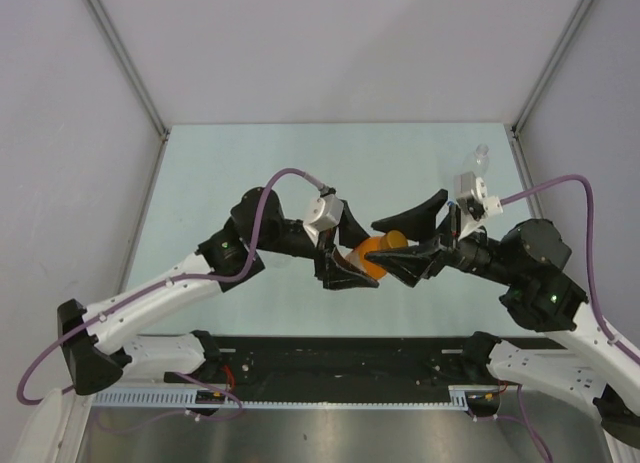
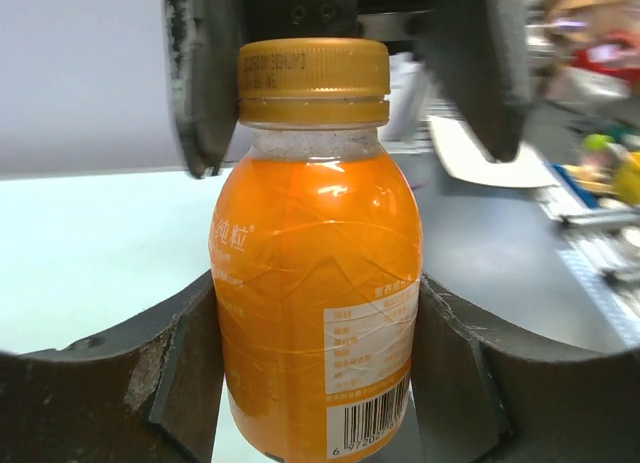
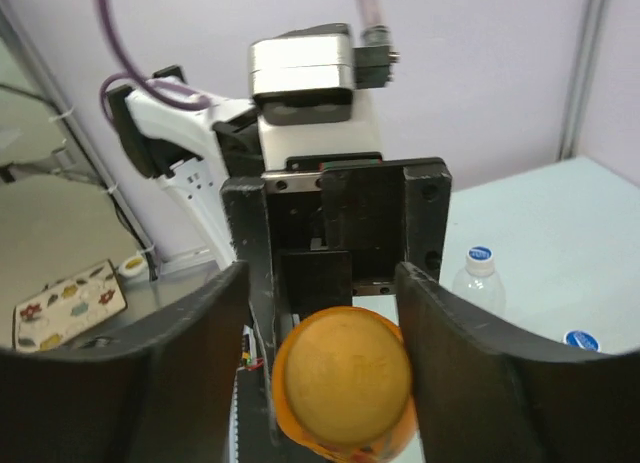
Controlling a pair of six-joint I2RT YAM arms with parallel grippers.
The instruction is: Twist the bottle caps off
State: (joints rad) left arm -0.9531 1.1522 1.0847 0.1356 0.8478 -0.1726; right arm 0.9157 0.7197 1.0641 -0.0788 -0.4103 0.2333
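To the left of the orange bottle (image 2: 315, 283), the left arm reaches in over the pale worktop (image 1: 250, 163). The left end effector (image 1: 352, 266) is clamped on the bottle's lower body, one finger (image 2: 150, 383) pressed to each side of the label. From the top view the bottle is roughly upright at the middle of the worktop, between the two arms, with its neck tilted toward the right arm. It seems to be held clear of the surface, though the view from above does not settle this.

The orange cap (image 2: 313, 80) is on the bottle's neck. The right end effector (image 1: 392, 245) straddles the cap with its jaws apart. One finger (image 2: 205, 83) lies against the cap's side and the other (image 2: 480, 73) stands off it with a visible gap.

Right of the orange bottle and farther back, a clear bottle (image 3: 478, 283) stands upright with a blue cap (image 3: 480, 254) on it. A second blue cap (image 3: 581, 339) shows just beside it at the frame edge.
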